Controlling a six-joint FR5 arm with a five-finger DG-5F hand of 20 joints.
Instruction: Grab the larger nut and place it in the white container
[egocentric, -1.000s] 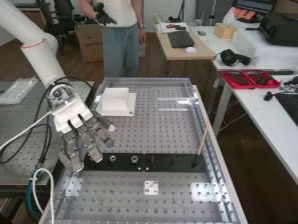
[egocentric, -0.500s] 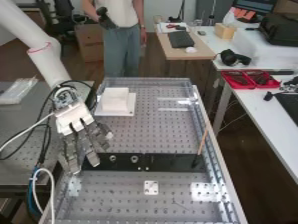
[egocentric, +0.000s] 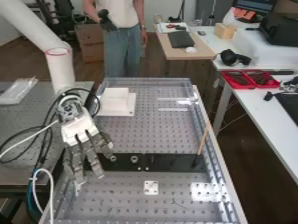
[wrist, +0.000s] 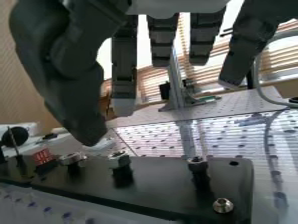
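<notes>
Closest to you on the worktop (egocentric: 178, 206) lies the small white plate (egocentric: 151, 188). Just past it, the larger nut (wrist: 120, 160) stands on the black bar (egocentric: 174, 162), between the smaller nut (wrist: 197, 163) and the bearing (wrist: 70, 158). Your hand (egocentric: 78, 128) hangs over the bar's end, fingers apart and relaxed, holding nothing. Farther off sits the white container (egocentric: 114, 102).

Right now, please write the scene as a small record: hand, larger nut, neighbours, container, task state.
hand: open, at the bar's left end in the high view
larger nut: on the black bar, at the middle of three parts
neighbours: smaller nut and bearing
container: white, beyond the bar
task state: nut not yet moved to container
</notes>
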